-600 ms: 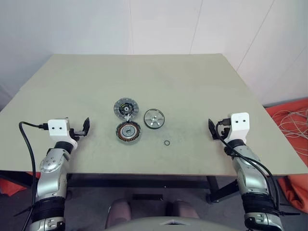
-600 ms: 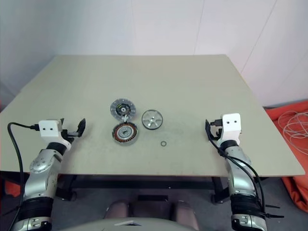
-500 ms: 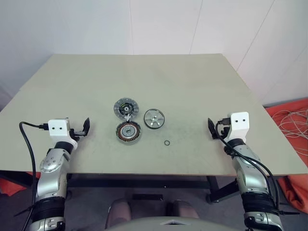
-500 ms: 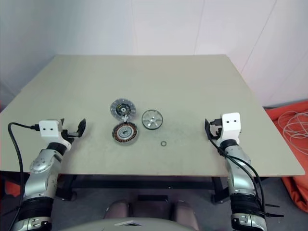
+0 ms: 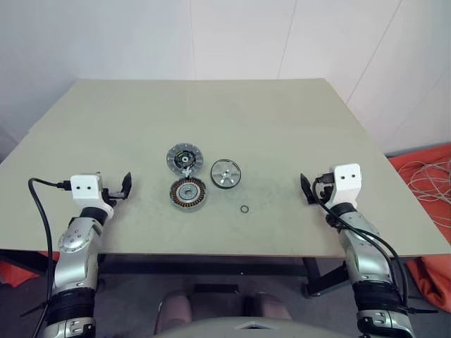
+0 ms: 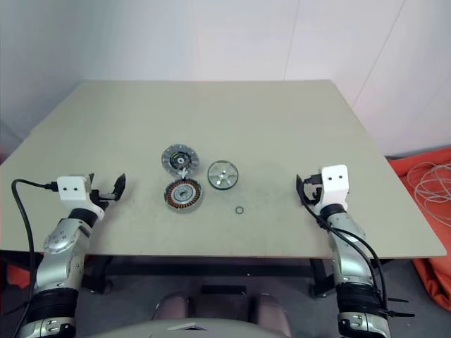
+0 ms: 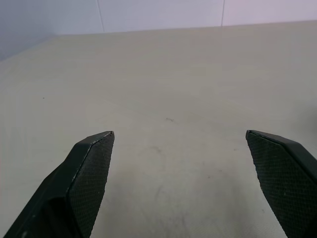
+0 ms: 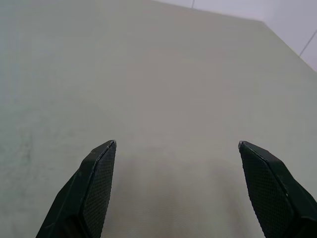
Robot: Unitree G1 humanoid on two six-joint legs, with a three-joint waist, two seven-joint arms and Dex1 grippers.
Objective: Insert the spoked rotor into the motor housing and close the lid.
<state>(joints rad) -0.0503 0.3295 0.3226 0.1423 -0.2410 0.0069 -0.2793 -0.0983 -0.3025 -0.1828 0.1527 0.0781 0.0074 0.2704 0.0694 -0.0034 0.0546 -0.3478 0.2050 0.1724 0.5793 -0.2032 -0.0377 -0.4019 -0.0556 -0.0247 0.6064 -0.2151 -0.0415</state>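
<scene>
Three round motor parts lie flat, faces up, just left of frame centre on the beige worktop (image 5: 282,120): one lid (image 5: 184,158) uppermost with its dark face and white-yellow centre showing, one copper-wound motor housing (image 5: 188,193) just below it, one spoked rotor (image 5: 225,173) to their right. One tiny black ring (image 5: 244,209) sits lower right of the rotor. Two end effectors, left (image 5: 126,186) at the lower left and right (image 5: 306,189) at the lower right, are spread wide and empty. White walls behind; orange cloth at the lower right
</scene>
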